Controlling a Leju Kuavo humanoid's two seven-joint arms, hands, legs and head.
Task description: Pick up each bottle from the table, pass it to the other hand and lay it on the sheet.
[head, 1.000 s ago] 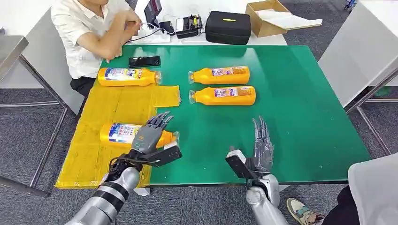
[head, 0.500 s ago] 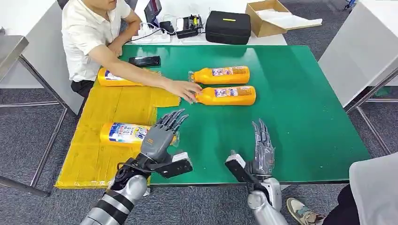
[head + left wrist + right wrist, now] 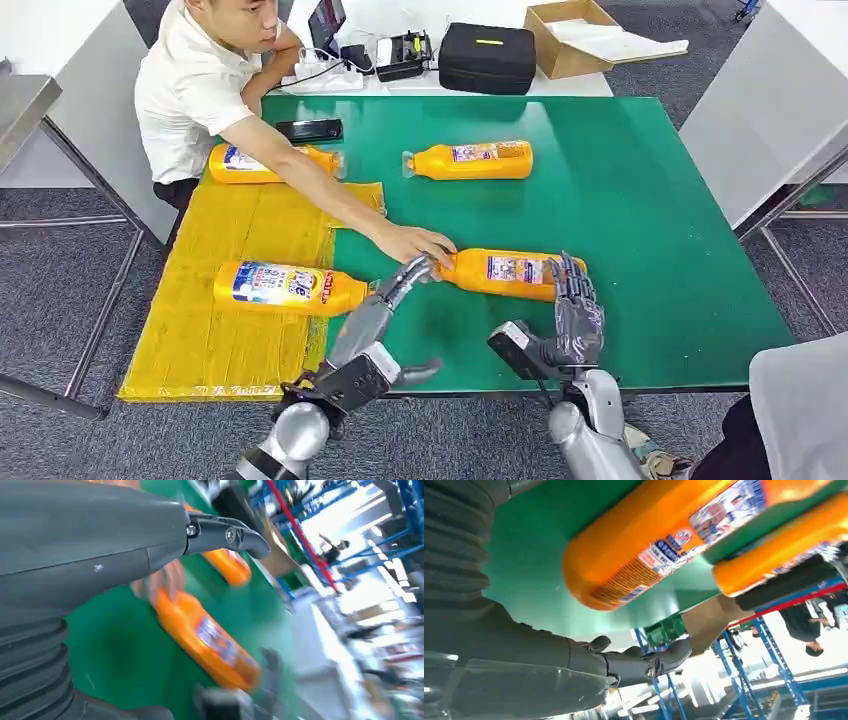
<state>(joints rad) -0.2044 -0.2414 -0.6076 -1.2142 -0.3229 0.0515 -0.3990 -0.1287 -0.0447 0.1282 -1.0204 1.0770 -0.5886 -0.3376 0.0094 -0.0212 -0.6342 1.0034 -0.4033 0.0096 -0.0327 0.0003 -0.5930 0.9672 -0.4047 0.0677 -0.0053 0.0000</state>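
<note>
Two bottles lie on my sheet (image 3: 215, 330); the third bottle (image 3: 510, 273) waits at twelve o'clock of my released right robot hand (image 3: 574, 310), left robot hand (image 3: 385, 300) also empty; grasp next.

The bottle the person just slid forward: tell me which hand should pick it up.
Probably the right hand. Its fingers are already at the base end of the near bottle, with nothing held. The left hand reaches toward the neck end, where the person's hand rests.
</note>
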